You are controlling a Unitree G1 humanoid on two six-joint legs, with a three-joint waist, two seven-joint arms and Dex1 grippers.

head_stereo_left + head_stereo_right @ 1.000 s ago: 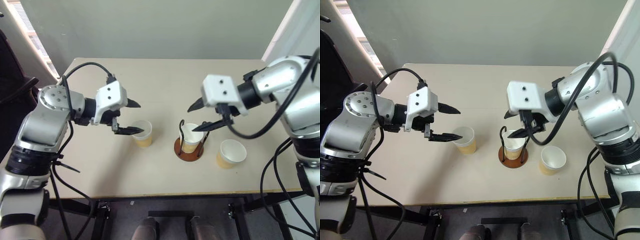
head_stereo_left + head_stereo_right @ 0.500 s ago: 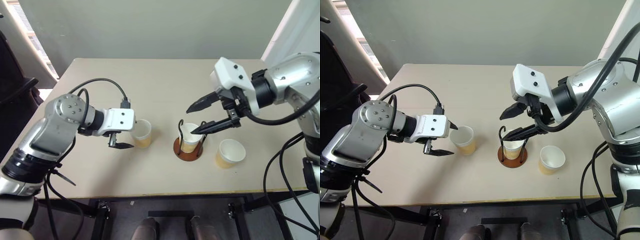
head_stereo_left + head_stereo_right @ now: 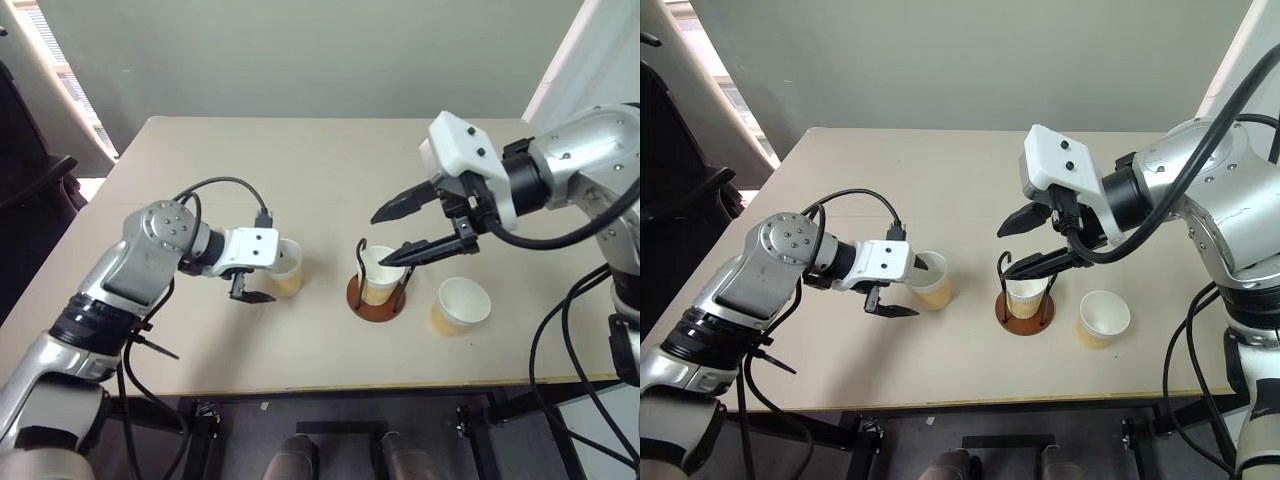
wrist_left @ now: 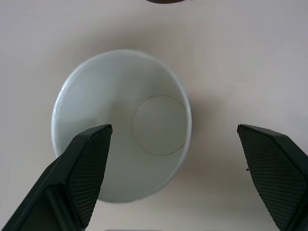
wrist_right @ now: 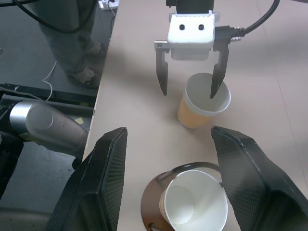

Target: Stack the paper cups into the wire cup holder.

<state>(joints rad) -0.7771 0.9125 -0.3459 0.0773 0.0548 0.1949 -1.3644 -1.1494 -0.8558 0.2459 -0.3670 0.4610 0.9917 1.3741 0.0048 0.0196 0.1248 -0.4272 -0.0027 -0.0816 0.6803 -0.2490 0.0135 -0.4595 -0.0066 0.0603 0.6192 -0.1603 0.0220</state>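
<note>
Three paper cups stand upright on the table. One cup (image 3: 380,272) sits inside the wire cup holder (image 3: 372,304), between its black loops. A second cup (image 3: 462,305) stands just right of the holder, and a third cup (image 3: 287,266) stands to its left. My left gripper (image 3: 923,290) is open and low at this left cup, one finger over its mouth and the other outside its wall on the near side. In the left wrist view that cup (image 4: 122,125) lies mostly beside one finger. My right gripper (image 3: 378,240) hangs open and empty above the holder.
The beige table (image 3: 300,160) has a wall behind it and its front edge near me. In the right wrist view a person's legs (image 5: 72,38) stand on the floor beyond the table's side edge, beside my left arm (image 5: 43,125).
My left gripper has come down and in toward the left cup, ending with its fingers astride the cup's wall. My right gripper has rolled a little and stayed above the holder.
</note>
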